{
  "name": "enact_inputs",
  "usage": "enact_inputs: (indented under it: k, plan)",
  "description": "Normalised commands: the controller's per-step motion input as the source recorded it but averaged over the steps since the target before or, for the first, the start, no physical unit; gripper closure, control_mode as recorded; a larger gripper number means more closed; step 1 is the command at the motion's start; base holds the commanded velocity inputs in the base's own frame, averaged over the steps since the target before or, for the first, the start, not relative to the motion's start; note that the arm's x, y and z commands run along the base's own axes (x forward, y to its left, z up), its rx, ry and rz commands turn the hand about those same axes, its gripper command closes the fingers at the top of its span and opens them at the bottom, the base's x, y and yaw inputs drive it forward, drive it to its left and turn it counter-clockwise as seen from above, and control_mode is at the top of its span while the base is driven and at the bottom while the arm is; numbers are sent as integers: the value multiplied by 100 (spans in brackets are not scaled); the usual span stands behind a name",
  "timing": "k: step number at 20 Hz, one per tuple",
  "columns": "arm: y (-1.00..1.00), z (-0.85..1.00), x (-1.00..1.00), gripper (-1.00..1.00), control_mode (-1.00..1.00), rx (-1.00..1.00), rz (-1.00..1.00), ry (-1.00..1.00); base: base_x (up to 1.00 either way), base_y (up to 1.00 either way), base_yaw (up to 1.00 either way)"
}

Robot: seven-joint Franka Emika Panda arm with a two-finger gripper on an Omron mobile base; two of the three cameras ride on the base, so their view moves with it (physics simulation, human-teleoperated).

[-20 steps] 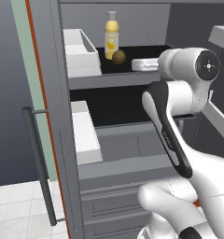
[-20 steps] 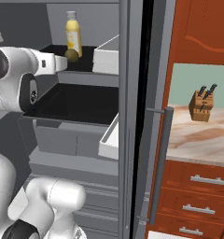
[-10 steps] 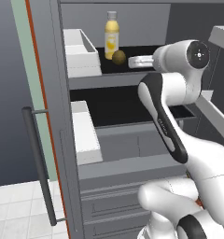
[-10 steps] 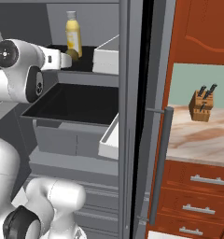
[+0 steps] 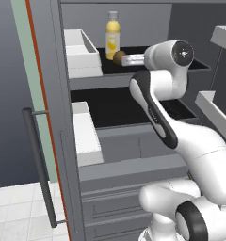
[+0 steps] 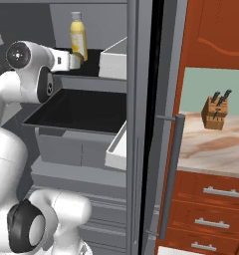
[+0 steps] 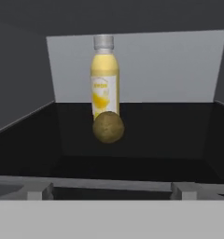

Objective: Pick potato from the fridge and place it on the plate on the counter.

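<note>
Straight ahead stands the tall grey fridge [image 5: 58, 117], open, with dark glossy shelves, boxy white bins [image 5: 82, 54] and a long dark bar handle [image 5: 39, 164]. To its right, the beige-pink marbled stone table [image 6: 216, 142] tops reddish-brown wood drawers with silver handles and carries a wooden knife block [image 6: 215, 110]. On the upper shelf, the white arm's end effector [image 5: 126, 60] reaches level toward the small roundish olive-brown potato [image 7: 108, 127], dull-skinned, which lies just beyond its tips, centred in the hand view. I cannot tell how wide its fingers stand. Just behind the potato rises a yellow plastic bottle [image 7: 104, 77] with a pale cap; its label is unreadable.
</note>
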Motion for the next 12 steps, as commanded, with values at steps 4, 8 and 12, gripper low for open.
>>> enact_inputs:
  k: [4,8,12]
  plan:
    - [19,0,54,-100,-100,0,0,3,0,0,0]
    - [2,0,57,-100,-100,-1,0,9,0,0,0]
    - [0,0,52,-100,-100,-3,0,11,0,0,0]
